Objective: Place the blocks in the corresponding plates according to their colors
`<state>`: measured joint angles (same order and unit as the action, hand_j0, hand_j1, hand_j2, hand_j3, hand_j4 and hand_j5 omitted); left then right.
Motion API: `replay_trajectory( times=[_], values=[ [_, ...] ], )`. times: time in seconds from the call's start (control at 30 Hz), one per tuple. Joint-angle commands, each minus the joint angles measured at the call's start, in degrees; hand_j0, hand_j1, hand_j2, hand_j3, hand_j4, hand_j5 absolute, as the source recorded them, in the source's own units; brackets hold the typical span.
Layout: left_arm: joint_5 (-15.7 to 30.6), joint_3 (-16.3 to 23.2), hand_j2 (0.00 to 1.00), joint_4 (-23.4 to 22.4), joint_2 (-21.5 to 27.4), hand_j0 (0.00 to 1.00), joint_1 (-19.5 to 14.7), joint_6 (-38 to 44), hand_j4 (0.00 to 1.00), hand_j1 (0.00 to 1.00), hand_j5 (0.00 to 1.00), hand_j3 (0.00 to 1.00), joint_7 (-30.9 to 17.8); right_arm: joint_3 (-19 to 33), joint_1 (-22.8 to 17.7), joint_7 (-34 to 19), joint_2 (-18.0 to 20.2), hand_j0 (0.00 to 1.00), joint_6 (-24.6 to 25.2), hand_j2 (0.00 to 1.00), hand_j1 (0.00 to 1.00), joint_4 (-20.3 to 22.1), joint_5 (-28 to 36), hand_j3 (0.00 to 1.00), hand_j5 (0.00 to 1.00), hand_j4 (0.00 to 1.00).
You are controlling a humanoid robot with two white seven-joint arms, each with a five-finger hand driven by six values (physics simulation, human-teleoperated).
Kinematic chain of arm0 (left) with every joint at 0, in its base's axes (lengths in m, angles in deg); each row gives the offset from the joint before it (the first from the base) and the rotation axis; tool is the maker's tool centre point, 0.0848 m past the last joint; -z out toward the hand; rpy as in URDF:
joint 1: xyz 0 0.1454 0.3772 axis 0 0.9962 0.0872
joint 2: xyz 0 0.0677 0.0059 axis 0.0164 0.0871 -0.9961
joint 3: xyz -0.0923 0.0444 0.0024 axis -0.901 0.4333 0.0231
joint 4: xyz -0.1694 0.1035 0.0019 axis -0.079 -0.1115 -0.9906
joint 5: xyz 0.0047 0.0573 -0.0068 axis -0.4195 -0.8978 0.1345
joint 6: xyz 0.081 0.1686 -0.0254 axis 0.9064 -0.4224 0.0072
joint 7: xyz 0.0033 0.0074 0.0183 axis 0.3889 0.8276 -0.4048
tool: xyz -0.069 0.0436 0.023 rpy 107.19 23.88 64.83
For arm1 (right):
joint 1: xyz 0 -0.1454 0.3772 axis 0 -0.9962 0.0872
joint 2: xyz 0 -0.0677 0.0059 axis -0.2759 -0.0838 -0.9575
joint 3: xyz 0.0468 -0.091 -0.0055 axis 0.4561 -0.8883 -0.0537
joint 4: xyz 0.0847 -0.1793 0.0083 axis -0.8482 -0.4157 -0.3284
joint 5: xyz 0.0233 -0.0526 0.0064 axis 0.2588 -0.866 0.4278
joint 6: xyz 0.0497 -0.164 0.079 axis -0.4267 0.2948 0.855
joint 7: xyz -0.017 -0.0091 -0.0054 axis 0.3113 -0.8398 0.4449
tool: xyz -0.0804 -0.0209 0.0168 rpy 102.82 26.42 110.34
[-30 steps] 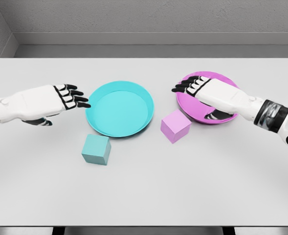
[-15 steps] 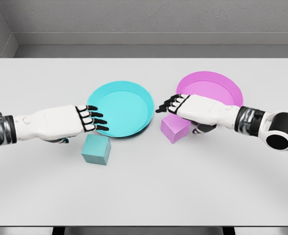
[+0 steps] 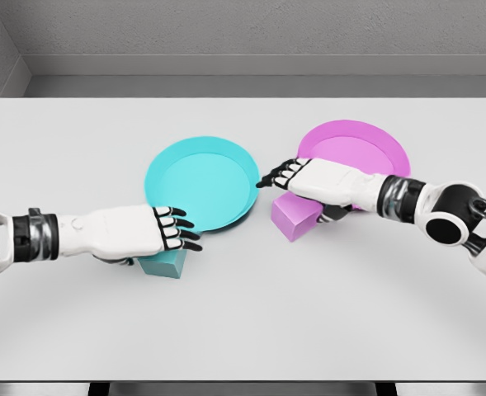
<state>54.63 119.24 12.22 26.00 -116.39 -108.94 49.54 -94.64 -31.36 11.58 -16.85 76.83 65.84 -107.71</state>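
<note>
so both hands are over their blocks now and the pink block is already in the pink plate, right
Not quite. The head view shows the pink block on the table, in front of the pink plate, not in it. The rest holds: the left hand covers the teal block, the right hand the pink one.

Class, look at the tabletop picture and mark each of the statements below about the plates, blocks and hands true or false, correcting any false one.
1. The round teal plate holds a block. False: it is empty.
2. The left hand is over the teal cube. True.
3. The pink cube lies inside the round pink plate. False: it sits on the table beside it.
4. The right hand is above the pink cube. True.
</note>
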Motion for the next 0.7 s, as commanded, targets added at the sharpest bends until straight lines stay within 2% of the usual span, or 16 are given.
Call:
replay_trajectory(
  times=[0.0,0.17,0.2,0.3,0.47,0.57,0.63,0.67],
  values=[
    [-0.5,0.0,1.00,0.0,0.0,1.00,0.0,0.1,1.00,1.00,1.00,1.00,-1.5,-1.4,0.0,0.0,-0.8,1.00,0.3,1.00,1.00,-0.8,0.1,1.00,1.00,1.00],
    [-0.9,0.0,1.00,0.0,-0.2,1.00,-0.4,0.1,1.00,1.00,1.00,1.00,-2.6,-2.0,0.0,0.0,-0.7,1.00,0.2,1.00,1.00,-1.6,0.1,1.00,1.00,1.00],
    [-0.9,0.0,0.97,0.0,-0.3,0.97,-0.4,0.1,0.97,0.97,0.97,0.97,-2.6,-2.0,0.0,0.0,-0.7,1.00,0.2,1.00,1.00,-1.7,0.1,1.00,1.00,1.00],
    [-0.8,0.0,0.76,0.1,-0.7,0.76,-0.8,0.1,0.76,0.76,0.76,0.76,-2.5,-2.0,-0.1,-0.1,-0.6,1.00,0.2,1.00,1.00,-1.7,0.1,1.00,1.00,1.00],
    [-0.8,0.0,0.65,0.1,-0.7,0.65,-1.1,0.1,0.65,0.65,0.65,0.65,-2.7,-2.0,-0.1,-0.1,-0.6,1.00,0.2,1.00,1.00,-1.7,0.1,1.00,1.00,1.00],
    [-0.9,0.0,0.60,0.1,-0.6,0.60,-1.0,0.1,0.60,0.60,0.60,0.60,-2.7,-2.0,-0.1,-0.2,-0.6,0.78,0.1,0.78,0.78,-1.7,0.0,0.78,0.78,0.78],
    [-0.9,-0.1,0.50,0.1,-0.5,0.50,-1.0,0.1,0.50,0.50,0.50,0.50,-3.8,-2.0,0.0,-1.3,-0.6,0.74,0.0,0.74,0.74,-1.6,0.0,0.74,0.74,0.74],
    [-0.9,-0.1,0.49,0.1,-0.5,0.49,-1.0,0.1,0.49,0.49,0.49,0.49,-4.0,-2.0,-0.1,-1.3,-0.6,0.70,-0.1,0.70,0.70,-1.6,0.0,0.70,0.70,0.70]
  ],
)
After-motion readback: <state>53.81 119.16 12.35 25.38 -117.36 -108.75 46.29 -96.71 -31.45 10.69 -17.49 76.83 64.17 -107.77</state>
